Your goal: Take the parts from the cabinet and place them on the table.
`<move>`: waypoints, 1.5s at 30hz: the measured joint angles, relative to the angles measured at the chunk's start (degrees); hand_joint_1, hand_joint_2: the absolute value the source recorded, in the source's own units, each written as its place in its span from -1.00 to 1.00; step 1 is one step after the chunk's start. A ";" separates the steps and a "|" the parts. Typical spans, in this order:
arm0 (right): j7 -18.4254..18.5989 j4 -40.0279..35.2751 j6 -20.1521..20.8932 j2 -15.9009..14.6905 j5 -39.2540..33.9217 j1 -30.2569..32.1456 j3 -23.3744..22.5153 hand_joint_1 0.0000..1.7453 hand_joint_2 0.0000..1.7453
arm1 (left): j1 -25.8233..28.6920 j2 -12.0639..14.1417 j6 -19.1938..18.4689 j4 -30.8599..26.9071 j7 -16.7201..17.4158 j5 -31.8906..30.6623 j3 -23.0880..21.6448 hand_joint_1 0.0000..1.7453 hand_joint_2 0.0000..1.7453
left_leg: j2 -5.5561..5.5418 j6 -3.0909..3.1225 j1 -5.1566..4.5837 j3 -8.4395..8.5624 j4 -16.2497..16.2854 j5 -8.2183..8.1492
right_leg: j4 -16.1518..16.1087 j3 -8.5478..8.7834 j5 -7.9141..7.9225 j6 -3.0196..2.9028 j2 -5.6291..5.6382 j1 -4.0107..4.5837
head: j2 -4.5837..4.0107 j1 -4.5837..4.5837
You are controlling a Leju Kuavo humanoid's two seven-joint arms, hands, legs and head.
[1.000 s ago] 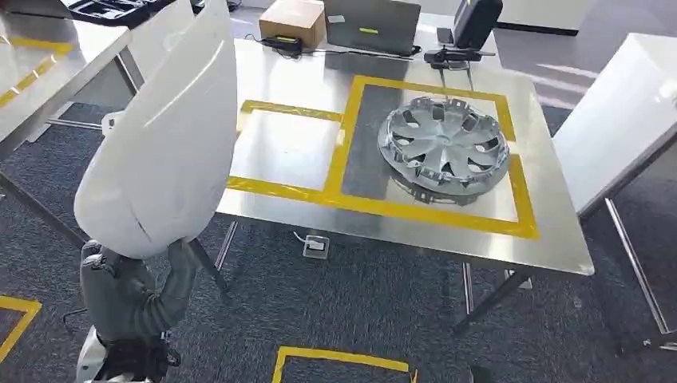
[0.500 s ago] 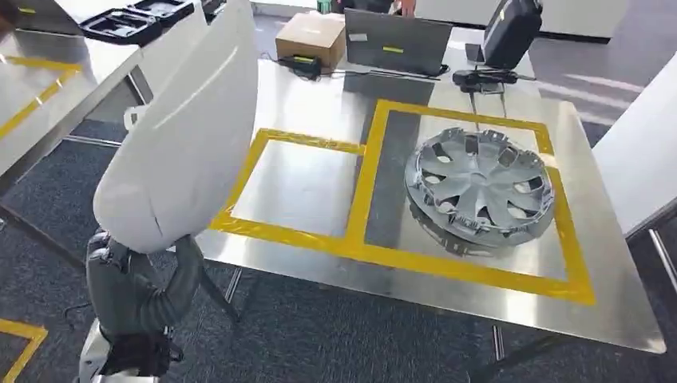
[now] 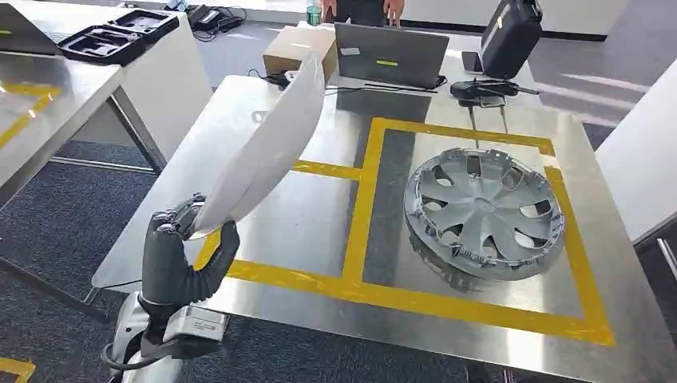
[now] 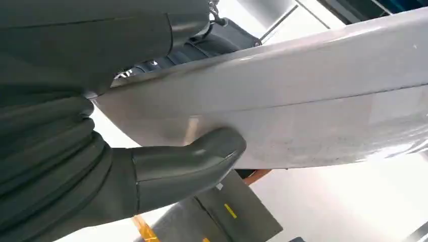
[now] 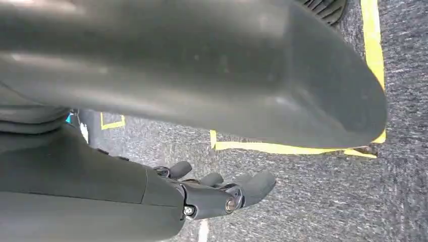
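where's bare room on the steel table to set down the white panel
The smaller yellow-taped rectangle beside the grey hubcap is bare, under the white curved panel that the left hand holds. The larger rectangle is taken by the hubcap. The far edge is crowded: laptop, cardboard box, cables.

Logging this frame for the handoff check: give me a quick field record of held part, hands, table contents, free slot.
held part: white panel, gripped at its lower end, tilted up over the table's left side
left hand: grips the white panel, thumb pressed on its face
right hand: holds nothing, fingers loosely curled, above carpet
table: steel table with yellow tape boxes
right box: silver wheel cover lying flat
left box: nothing lying in it, panel above it
far edge: laptop, cardboard box, black bag
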 joint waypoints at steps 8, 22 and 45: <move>0.15 -0.15 -0.05 -0.33 0.52 -0.10 0.02 -1.00 -1.00 | -2.16 -2.05 1.31 9.55 -1.01 -2.49 -1.13 1.00 1.00 | 0.64 -0.66 1.87 1.28 -0.74 -0.80 | 13.25 -8.76 -3.11 4.30 -1.08 -3.01 | 0.00 0.68; -0.29 -0.07 0.92 -0.20 2.30 -0.39 0.15 -1.00 -1.00 | -9.03 -2.86 10.91 25.31 -3.08 -9.95 -1.77 1.00 1.00 | 0.41 -2.12 2.14 2.84 -1.01 -2.09 | 0.65 -2.35 1.21 2.29 -0.82 -3.47 | 0.02 0.59; -0.90 -0.07 0.48 -0.40 2.10 -0.32 0.11 -1.00 -1.00 | -17.74 -4.28 15.70 52.36 -2.36 -11.94 0.35 -1.00 -1.00 | 0.42 -4.20 2.36 2.93 -0.92 -2.02 | 0.57 -2.14 1.33 2.04 -0.82 -3.16 | 0.02 0.61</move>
